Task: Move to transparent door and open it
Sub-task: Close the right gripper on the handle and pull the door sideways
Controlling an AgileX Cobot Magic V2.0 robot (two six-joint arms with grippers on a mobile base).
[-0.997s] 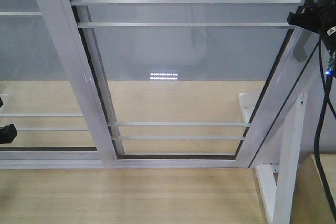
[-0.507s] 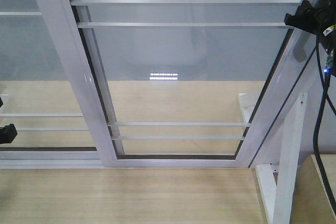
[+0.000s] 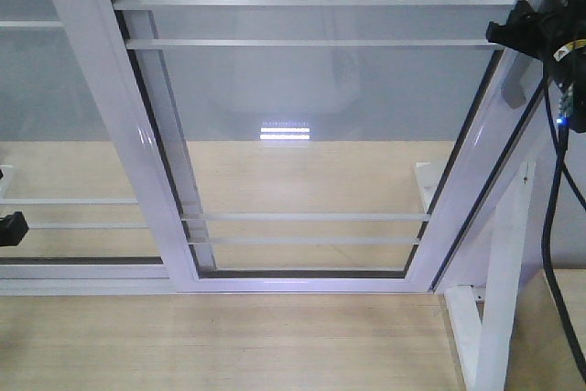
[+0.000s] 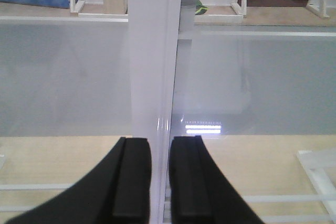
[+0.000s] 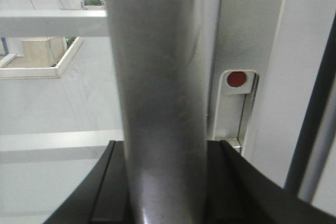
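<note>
The transparent door [image 3: 311, 116] fills the front view, a clear pane in a white frame with thin white bars across it. Its silver-grey pull handle [image 3: 515, 89] runs along the right stile. My right gripper [image 3: 526, 34] is shut on that handle; in the right wrist view the handle [image 5: 163, 103] fills the space between both black fingers [image 5: 107, 187]. A lock plate [image 5: 233, 108] with a red dot sits just right of it. My left gripper [image 4: 160, 182] is shut with only a slit between its pads, holding nothing, facing a white frame post [image 4: 152, 77].
A fixed white-framed glass panel [image 3: 55, 89] stands left of the door. A white support stand [image 3: 499, 299] rises at the lower right, with black cables [image 3: 549, 226] hanging from my right arm. Pale wood floor [image 3: 229, 336] lies below the door frame.
The door's left stile and bars have shifted slightly left in the front view. My right gripper has moved left with the handle. The left gripper has barely moved.
</note>
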